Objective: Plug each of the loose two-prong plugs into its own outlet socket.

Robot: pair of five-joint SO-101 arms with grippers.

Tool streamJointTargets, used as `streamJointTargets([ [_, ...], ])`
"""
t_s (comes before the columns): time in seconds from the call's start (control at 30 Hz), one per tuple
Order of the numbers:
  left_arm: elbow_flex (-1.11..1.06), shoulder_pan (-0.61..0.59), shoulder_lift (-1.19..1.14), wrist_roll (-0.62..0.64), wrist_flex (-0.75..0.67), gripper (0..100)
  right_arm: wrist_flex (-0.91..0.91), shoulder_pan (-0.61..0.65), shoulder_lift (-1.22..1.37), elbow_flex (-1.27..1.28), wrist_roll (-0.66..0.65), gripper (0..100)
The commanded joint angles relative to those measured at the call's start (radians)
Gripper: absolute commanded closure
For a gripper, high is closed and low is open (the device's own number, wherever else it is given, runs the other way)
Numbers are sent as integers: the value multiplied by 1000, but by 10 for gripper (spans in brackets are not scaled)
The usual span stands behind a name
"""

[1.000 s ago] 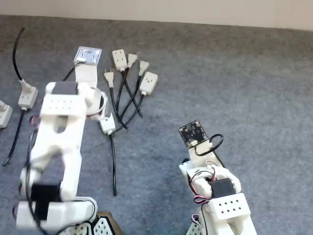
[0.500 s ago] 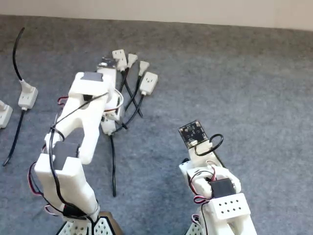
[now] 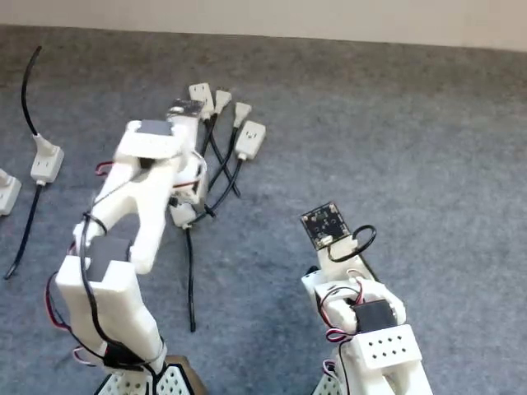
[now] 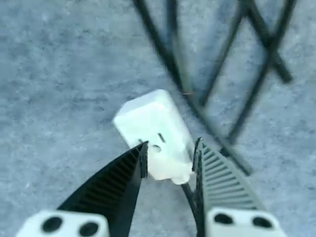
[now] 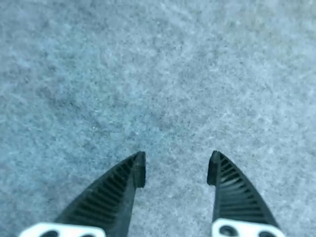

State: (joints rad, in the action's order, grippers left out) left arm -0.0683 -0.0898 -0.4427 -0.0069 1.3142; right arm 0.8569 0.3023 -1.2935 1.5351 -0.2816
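Outlet socket point(image 4: 153, 131) lies between left jaws, one of six loose cord ends point(image 3: 249, 138).

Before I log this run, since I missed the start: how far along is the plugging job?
Done: at least one mating, at the left; three plugs and three sockets lie unmated on the carpet. In hand: the left gripper brackets a white socket block, open. The right gripper hangs open over bare carpet. Left: mating the three loose plugs.
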Motion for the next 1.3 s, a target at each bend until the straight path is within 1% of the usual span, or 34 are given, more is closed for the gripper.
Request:
streamJointTargets([
  [0.0,15,-94,-35,-52,29,835,-18,8,13,-7,-14,797],
  [0.2,127,-191,-35,-115,143,835,-18,8,13,-7,-14,797],
  [0.4,173,-226,-42,-127,170,836,-18,8,13,-7,-14,797],
  [0.5,139,-208,-48,-163,163,836,-18,8,13,-7,-14,797],
  [0.7,125,-177,-120,-166,161,832,-18,8,13,-7,-14,797],
  [0.83,156,-197,-194,-203,160,832,-18,8,13,-7,-14,797],
  [0.93,191,-206,-216,-204,172,832,-18,8,13,-7,-14,797],
  [1.03,217,-193,-216,-203,206,832,-18,8,13,-7,-14,797],
  [1.17,303,-163,-216,-199,250,837,-18,8,13,-7,-14,797],
  [1.23,354,-140,-220,-203,253,873,-18,8,13,-7,-14,797],
  [1.27,369,-128,-222,-203,253,919,-18,8,13,-7,-14,797],
])
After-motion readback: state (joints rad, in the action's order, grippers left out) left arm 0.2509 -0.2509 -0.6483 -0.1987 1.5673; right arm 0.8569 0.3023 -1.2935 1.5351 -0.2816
